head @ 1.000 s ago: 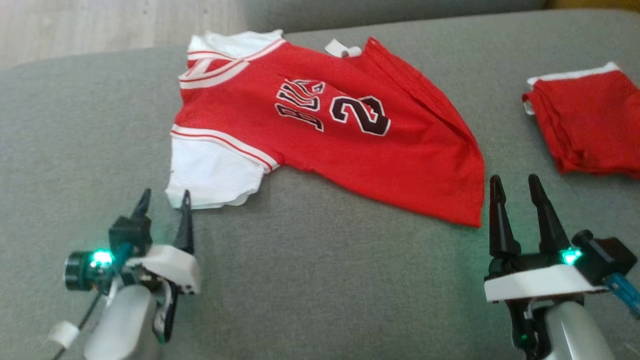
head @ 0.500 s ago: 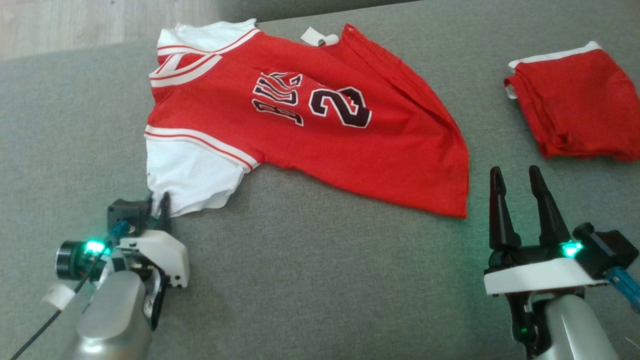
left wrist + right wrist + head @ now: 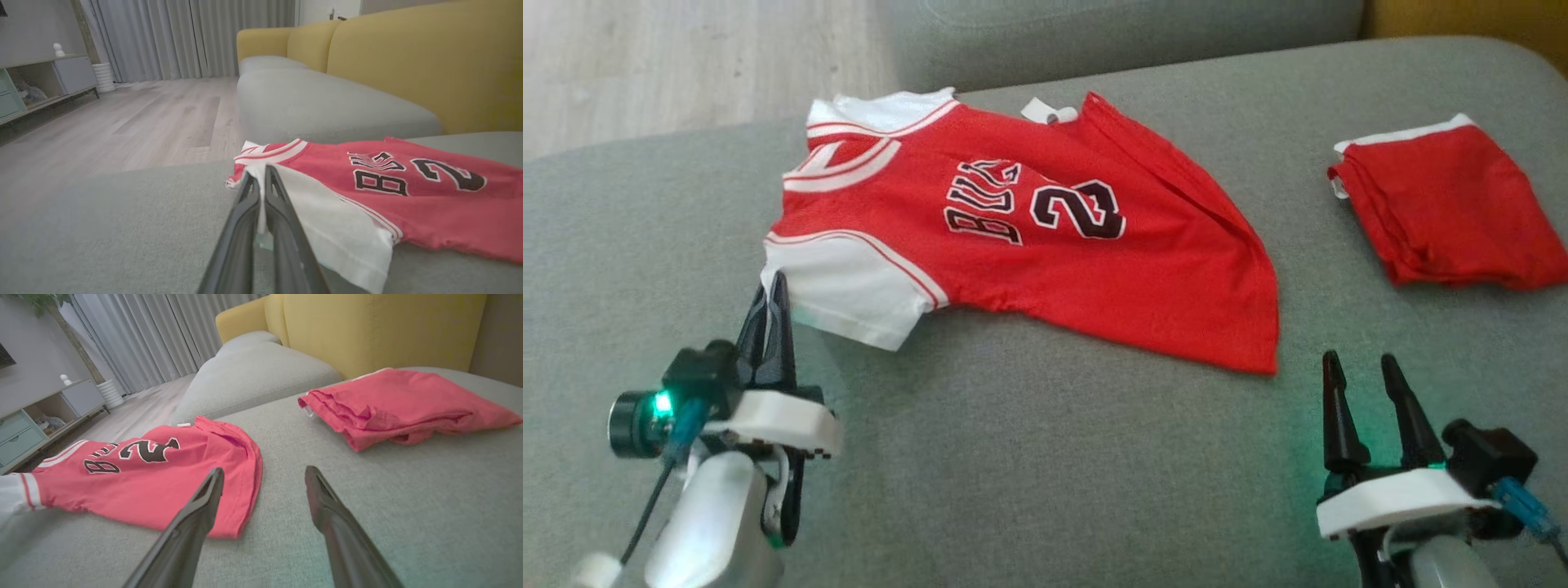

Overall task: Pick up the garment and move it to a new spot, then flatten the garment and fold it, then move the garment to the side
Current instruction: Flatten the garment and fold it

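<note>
Left wrist view: the jersey [image 3: 412,196] runs off the edge at 3 o'clock, hem unseen; the rim of its white sleeve [image 3: 339,245] vanishes between the pressed-together fingers of the left tool [image 3: 257,172]; the chest lettering [image 3: 380,175] is creased, not fully legible; a white ornament [image 3: 59,50] at 10 o'clock is too small to identify; head view: the folded red garment [image 3: 1445,204] is clipped at 3 o'clock.

A folded red cloth [image 3: 1454,216] lies at the right on the grey cushion [image 3: 1045,457]; wooden floor [image 3: 686,65] shows upper left.
</note>
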